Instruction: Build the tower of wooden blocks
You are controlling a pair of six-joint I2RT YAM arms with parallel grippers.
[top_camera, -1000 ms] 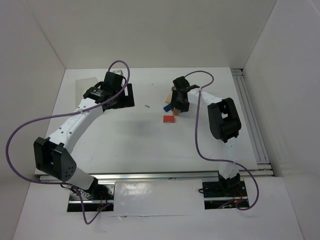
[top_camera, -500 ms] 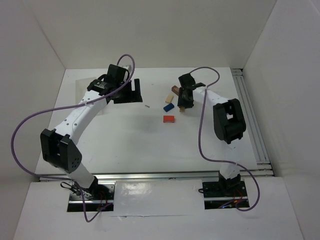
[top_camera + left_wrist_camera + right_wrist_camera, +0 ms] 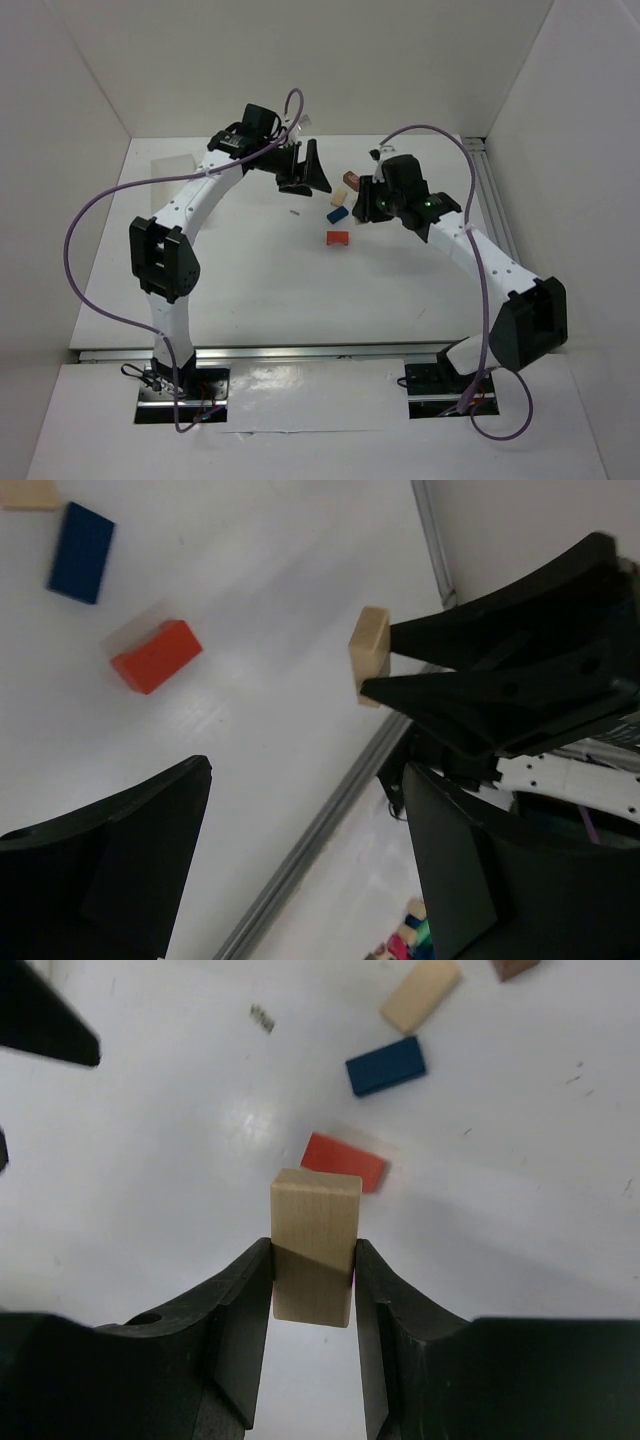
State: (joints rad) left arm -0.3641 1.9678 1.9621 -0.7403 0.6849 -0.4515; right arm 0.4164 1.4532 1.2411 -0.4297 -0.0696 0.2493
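Right wrist: right pincer [image 3: 313, 1260] clamped on pale block [image 3: 316, 1210]; left pincer [image 3: 307, 772] spread wide, empty

No readable text, labels or numbers show, though small details are blurred.

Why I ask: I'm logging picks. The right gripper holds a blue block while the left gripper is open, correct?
Not quite: the right gripper holds a pale wood block, not a blue one. The blue block lies on the table, as the right wrist view shows. The left gripper is open.
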